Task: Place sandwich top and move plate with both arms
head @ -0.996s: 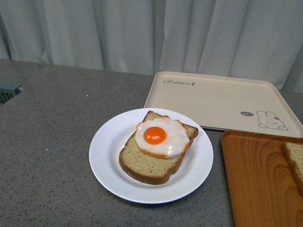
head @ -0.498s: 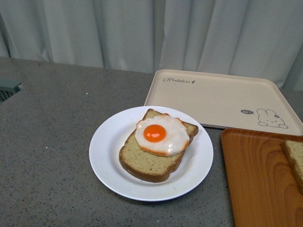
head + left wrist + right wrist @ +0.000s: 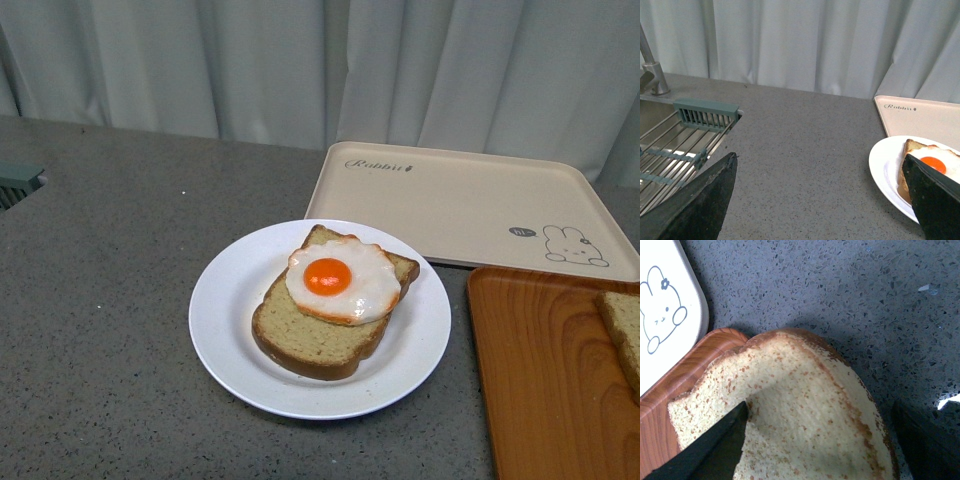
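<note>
The sandwich top (image 3: pixel 790 370) lies directly beneath the right claw (image 3: pixel 819 405), whose fingers stand apart with the slice between them. It rests on the orange tray (image 3: pixel 665 400), its rounded crust end seemingly over the rim toward the desk (image 3: pixel 840 285). It looks light, flat and spongy, with a rough crumb unlikely to slip. A gentle pinch across the darker crust edges should suit it, since a hard squeeze could buckle it. The left claw (image 3: pixel 820 156) is also spread and holds nothing. The plate (image 3: pixel 885 165) sits ahead of it, partly behind one finger.
</note>
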{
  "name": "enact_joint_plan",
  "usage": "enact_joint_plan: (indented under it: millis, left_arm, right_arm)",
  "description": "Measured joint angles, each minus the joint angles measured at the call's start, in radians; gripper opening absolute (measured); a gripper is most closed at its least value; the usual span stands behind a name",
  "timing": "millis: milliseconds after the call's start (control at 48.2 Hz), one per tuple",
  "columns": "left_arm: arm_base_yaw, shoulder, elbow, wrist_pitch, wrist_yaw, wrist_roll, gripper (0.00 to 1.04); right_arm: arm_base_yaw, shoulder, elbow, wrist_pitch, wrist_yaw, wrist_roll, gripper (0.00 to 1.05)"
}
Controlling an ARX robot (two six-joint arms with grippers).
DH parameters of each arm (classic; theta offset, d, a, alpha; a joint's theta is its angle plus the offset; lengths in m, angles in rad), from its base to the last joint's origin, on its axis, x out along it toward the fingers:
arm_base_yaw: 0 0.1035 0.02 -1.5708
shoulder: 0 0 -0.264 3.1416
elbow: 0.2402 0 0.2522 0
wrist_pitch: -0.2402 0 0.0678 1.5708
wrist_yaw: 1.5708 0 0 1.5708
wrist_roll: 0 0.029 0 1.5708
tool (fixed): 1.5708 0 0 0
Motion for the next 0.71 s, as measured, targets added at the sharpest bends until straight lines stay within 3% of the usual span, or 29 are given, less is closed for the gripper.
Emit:
enact_joint_plan:
  millis: [207,477,622,705]
  left_arm:
    - [0.0,0.0,0.0,0.0,0.0,0.0,0.98]
    - [0.0,0.0,0.0,0.0,0.0,0.0,0.98]
    - [0.0,0.0,0.0,0.0,0.0,0.0,0.98]
    - [0.0,0.0,0.0,0.0,0.0,0.0,0.98]
  right_arm:
    - [0.01,0.004,0.0,0.01,-0.019,0.013,0.43]
    - [0.058,-0.084,0.022,0.013,-0.049,0.051,0.06]
    - [0.105,-0.158,0.059,0.026,-0.08,0.093,0.04]
    - [0.179,-0.217,0.074,0.056,-0.087,0.137,0.04]
